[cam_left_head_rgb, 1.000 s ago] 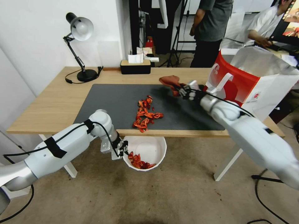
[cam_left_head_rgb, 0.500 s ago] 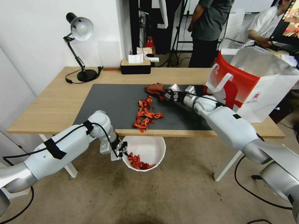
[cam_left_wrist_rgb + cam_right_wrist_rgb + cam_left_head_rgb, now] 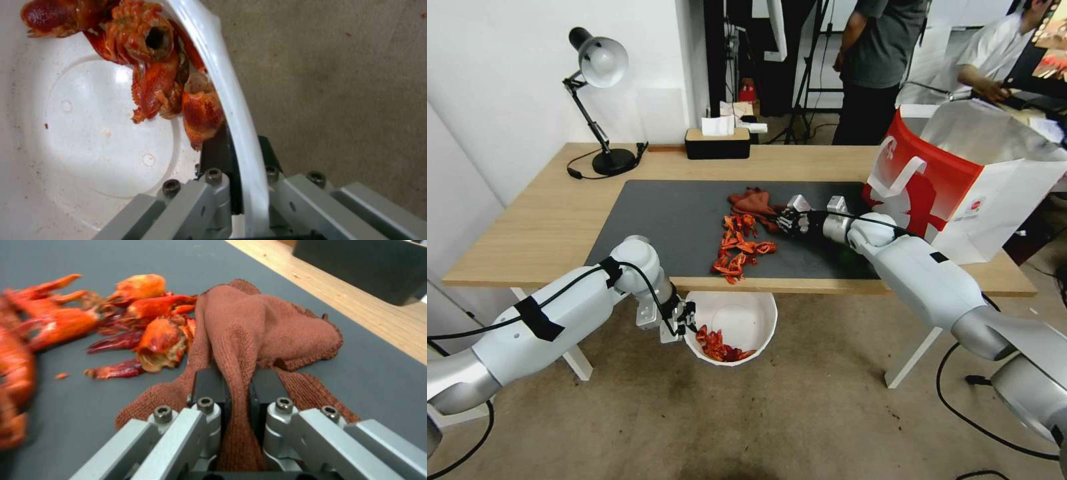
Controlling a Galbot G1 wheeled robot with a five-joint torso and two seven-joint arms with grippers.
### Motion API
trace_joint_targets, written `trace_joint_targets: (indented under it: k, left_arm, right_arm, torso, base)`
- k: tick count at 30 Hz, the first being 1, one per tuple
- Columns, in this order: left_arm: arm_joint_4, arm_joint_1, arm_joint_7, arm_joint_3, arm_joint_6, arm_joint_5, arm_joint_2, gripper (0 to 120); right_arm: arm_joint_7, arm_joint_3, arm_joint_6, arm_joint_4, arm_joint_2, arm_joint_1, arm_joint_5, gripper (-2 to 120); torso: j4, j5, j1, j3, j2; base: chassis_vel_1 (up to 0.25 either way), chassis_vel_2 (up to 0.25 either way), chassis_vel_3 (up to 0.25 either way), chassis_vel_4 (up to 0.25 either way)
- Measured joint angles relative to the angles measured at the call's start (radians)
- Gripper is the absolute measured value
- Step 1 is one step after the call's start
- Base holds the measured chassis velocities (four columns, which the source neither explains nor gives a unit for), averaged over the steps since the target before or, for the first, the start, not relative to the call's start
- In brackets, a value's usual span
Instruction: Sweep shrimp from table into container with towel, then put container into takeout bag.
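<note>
Orange-red shrimp (image 3: 738,245) lie in a line on the dark mat of the table (image 3: 540,220), reaching its near edge. The rust-red towel (image 3: 752,202) rests on the mat at the far end of that line, and my right gripper (image 3: 778,220) is shut on a fold of it (image 3: 238,373). Below the table's near edge my left gripper (image 3: 689,319) is shut on the rim of the white container (image 3: 740,320), one finger inside and one outside the wall (image 3: 242,140). Some shrimp (image 3: 155,76) lie inside it. The red and white takeout bag (image 3: 960,173) stands open at the table's right end.
A black desk lamp (image 3: 602,100) and a black tissue box (image 3: 717,142) stand along the table's far side. Two people are in the room behind. A cable (image 3: 980,413) runs over the floor at the right.
My right gripper has carried the towel left and down from near the bag onto the mat behind the shrimp. The container has shifted slightly left under the table edge.
</note>
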State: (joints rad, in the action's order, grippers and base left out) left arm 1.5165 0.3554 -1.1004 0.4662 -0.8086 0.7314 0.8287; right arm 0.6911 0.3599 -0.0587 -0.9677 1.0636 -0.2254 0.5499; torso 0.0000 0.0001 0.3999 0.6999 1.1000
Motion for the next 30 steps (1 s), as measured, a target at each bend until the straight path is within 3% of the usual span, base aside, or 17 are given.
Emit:
trace_joint_targets:
  k: [13,30]
  left_arm:
    - [0.006,0.012,0.0,-0.012,0.0,0.001,-0.01,0]
    - [0.0,0.006,0.0,-0.013,0.0,-0.001,-0.007,0]
  right_arm:
    - [0.067,0.001,-0.012,-0.071,-0.055,-0.033,0.007,5]
    - [0.072,-0.025,-0.009,-0.248,-0.142,-0.134,0.008,5]
  torso:
    - [0.0,-0.0001,0.0,0.0,0.0]
    - [0.0,0.0,0.0,0.0,0.0]
  base:
    - [0.0,0.0,0.0,0.0]
    - [0.0,0.0,0.0,0.0]
